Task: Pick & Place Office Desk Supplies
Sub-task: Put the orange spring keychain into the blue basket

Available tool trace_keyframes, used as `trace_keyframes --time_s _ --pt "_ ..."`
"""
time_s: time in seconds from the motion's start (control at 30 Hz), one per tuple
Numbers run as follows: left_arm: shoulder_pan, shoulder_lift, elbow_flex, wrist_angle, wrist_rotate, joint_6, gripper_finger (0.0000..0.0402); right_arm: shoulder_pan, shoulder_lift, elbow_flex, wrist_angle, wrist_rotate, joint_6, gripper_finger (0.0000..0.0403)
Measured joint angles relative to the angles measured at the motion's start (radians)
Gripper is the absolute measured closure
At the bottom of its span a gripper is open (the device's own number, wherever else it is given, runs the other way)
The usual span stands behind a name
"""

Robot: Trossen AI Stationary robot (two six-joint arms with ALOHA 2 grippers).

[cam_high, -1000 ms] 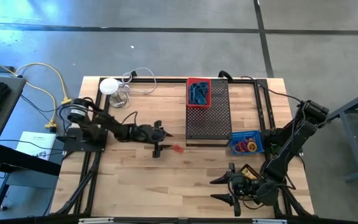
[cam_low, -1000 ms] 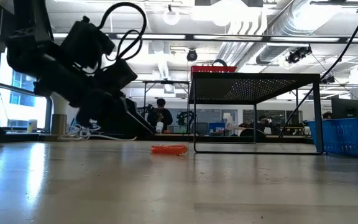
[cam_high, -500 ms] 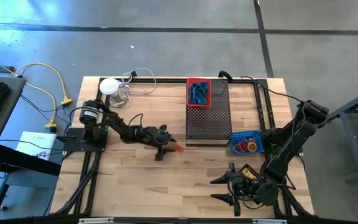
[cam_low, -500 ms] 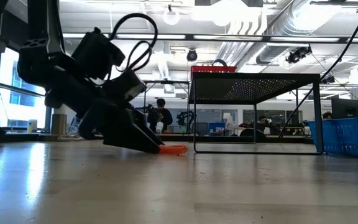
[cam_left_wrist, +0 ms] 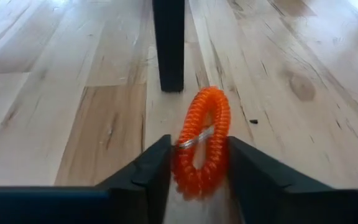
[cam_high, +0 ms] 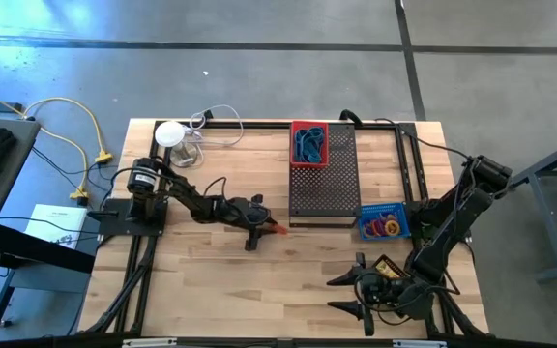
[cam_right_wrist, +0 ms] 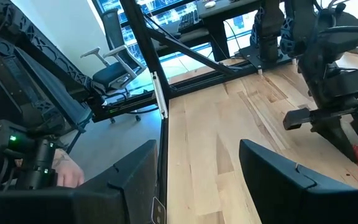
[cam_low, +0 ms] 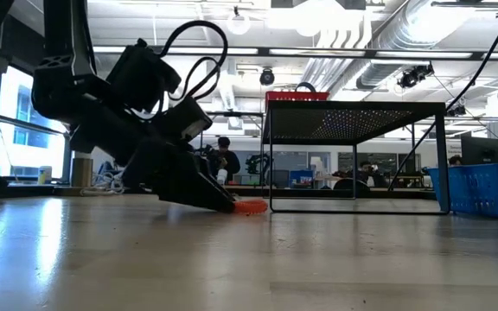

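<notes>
Left pincer (cam_high: 262,226): you have it low on the bench (cam_high: 211,280), left of the black perforated tray (cam_high: 322,188). In the left wrist view its two fingers (cam_left_wrist: 157,171) sit on either side of the orange coil ring (cam_left_wrist: 201,146), pressing or very nearly pressing its sides. I read this as a grip forming, not yet a firm hold.

Orange coil ring: it lies on the bench at the pincer tips, just short of the tray's near leg (cam_left_wrist: 168,43). In the low view it shows as an orange patch (cam_low: 251,206) under the pincer's nose.

Red bin (cam_high: 308,143): on top of the tray at its far end, with blue items inside.

Blue basket (cam_high: 385,222): right of the tray, holding coloured loops.

Right pincer (cam_high: 361,293): parked at the near right edge of the bench, jaws wide apart, nothing between them.

Risk, slip: the ring is springy and lies flat, so if you lift before the fingers bite, I judge it could squirt out or slide toward the tray leg.

Risk, scrape: the tips ride on the wood; pressing lower could drag them.

Risk, leg: the tray leg is near, so a forward push could knock it.

Change: a second ago your left pincer hung back from the ring with wider jaws; it has since advanced and narrowed around it. The right arm has not moved.
</notes>
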Motion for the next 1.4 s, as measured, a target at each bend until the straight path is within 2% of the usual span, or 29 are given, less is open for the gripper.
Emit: trace_keyframes --time_s 0.2,0.3,0.53,0.7,0.77,0.93,1.1,1.27,1.33,1.4 --pt "-0.024 0.001 0.000 -0.010 -0.012 -0.150 0.0349 0.000 0.000 0.000 0.000 0.000 0.000 0.0188" --pt "-0.046 0.001 -0.001 -0.010 -0.004 -0.232 0.0382 0.000 0.000 0.000 0.000 -0.005 0.003 0.0188" --pt "-0.176 -0.019 -0.006 0.049 0.048 -0.319 0.0380 -0.003 0.051 0.000 0.037 -0.033 -0.006 0.0188" --pt "-0.310 -0.031 0.009 0.309 0.042 -0.388 0.0378 -0.023 0.088 0.000 0.079 -0.035 -0.058 0.0188" --pt "-0.347 -0.032 0.031 0.352 0.017 -0.405 0.0378 -0.034 0.112 0.001 0.140 -0.048 -0.126 0.0188" --pt "-0.391 -0.031 0.117 0.330 -0.111 -0.465 0.0377 -0.072 0.214 0.000 0.296 -0.073 -0.348 0.0188" --pt "-0.391 -0.032 0.181 0.318 -0.112 -0.553 0.0376 -0.098 0.321 0.056 0.414 -0.113 -0.670 0.0188" --pt "-0.391 -0.032 0.194 0.316 -0.073 -0.590 0.0376 -0.100 0.397 0.150 0.393 0.066 -0.915 0.0188" --pt "-0.391 -0.032 0.194 0.314 -0.071 -0.592 0.0376 -0.102 0.418 0.173 0.380 0.133 -0.972 0.0188" --pt "-0.389 -0.032 0.194 0.315 -0.074 -0.592 0.0376 -0.101 0.426 0.187 0.353 0.152 -0.987 0.0188"
